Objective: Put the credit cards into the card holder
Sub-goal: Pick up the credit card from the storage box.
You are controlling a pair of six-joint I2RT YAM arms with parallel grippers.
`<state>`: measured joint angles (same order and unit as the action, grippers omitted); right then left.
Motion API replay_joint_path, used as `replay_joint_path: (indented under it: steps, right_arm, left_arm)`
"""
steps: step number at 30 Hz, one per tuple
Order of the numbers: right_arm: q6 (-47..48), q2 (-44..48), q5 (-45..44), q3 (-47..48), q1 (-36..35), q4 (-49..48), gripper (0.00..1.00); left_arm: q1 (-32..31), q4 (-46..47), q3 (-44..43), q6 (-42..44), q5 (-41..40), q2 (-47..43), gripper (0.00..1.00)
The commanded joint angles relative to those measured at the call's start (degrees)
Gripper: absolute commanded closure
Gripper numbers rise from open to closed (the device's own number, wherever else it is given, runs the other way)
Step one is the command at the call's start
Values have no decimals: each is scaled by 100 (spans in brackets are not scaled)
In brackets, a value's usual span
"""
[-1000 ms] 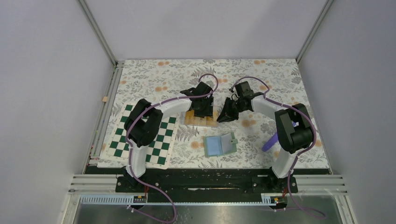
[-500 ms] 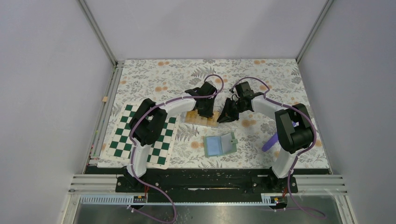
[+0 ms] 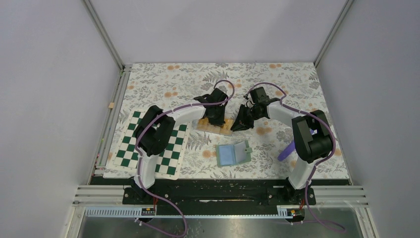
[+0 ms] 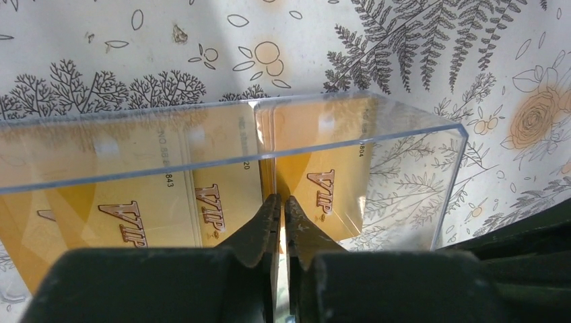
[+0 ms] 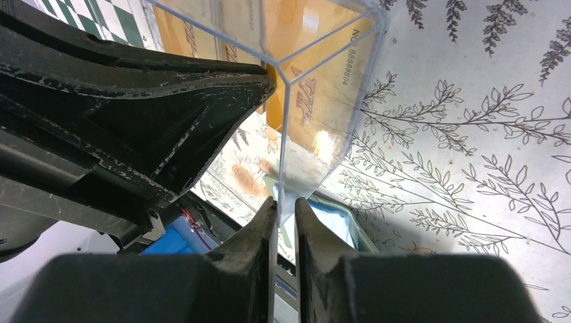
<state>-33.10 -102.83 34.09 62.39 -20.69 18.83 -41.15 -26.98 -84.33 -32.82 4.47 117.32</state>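
Observation:
Several orange-yellow credit cards (image 4: 141,202) marked VIP lie in a clear plastic box (image 4: 417,175) on the floral mat, also in the top view (image 3: 212,127). My left gripper (image 4: 279,202) reaches into the box, shut on the edge of one card (image 4: 266,148) that stands on edge. My right gripper (image 5: 283,205) is shut on the box's clear right wall (image 5: 286,134), just right of the left gripper (image 3: 217,118). The card holder (image 3: 233,153), a green wallet lying open with a blue inside, sits in front of the box, apart from both grippers; it also shows in the right wrist view (image 5: 333,225).
A green-and-white chequered board (image 3: 171,148) lies at the left under the left arm. A purple object (image 3: 286,150) lies by the right arm's base. Metal frame rails run along the mat's left and near edges.
My left gripper has shifted slightly to the right over the box. The right gripper and the card holder have hardly moved.

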Motion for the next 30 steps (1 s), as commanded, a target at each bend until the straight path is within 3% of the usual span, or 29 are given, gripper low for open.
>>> replay_joint_path:
  steps: [1,18,27,30]
  right_arm:
    - [126,-159,15,-113,-93,-74,87]
    - [129,-177,11,-126,-93,-86,87]
    - [111,-168,19,-139,-93,-113,87]
    - [117,-156,14,-147,-98,-112,87]
  left_arm:
    - [-245,803,25,-401,1148,-474,96]
    - [-159,1586,556,-707,1663,-787,95]
    - [-150,922,245,-480,1382,-356,83]
    - [-145,556,137,-411,1025,-269,75]
